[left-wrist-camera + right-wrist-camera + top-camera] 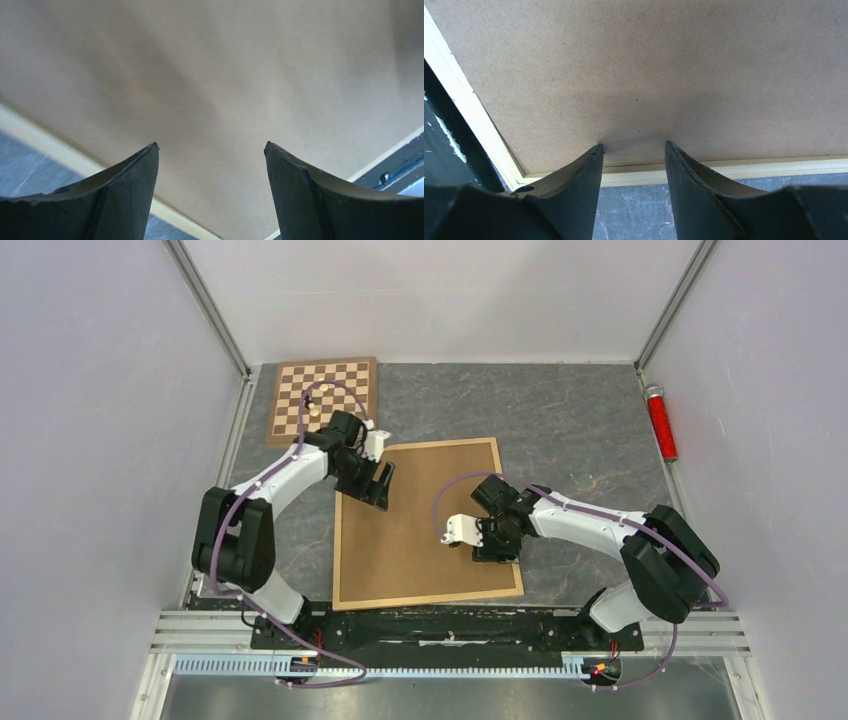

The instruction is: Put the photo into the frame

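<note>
The frame (339,540) of light wood lies flat on the table's middle, filled by a brown backing board (425,530). The photo is hidden. My left gripper (378,486) hovers over the frame's upper left edge; in the left wrist view it (211,145) is open above the board (225,75), with the frame's border (50,150) beside it. My right gripper (497,551) is at the frame's right edge. In the right wrist view it (634,145) stands open, its fingertips (596,149) resting on the board (649,65) just inside the border (774,167), with nothing between them.
A checkered chessboard (345,385) with small pieces (312,410) lies at the back left, close behind the left arm. A red cylinder (660,423) rests along the right wall. Grey walls enclose the table, and a metal rail (450,630) runs along the near edge.
</note>
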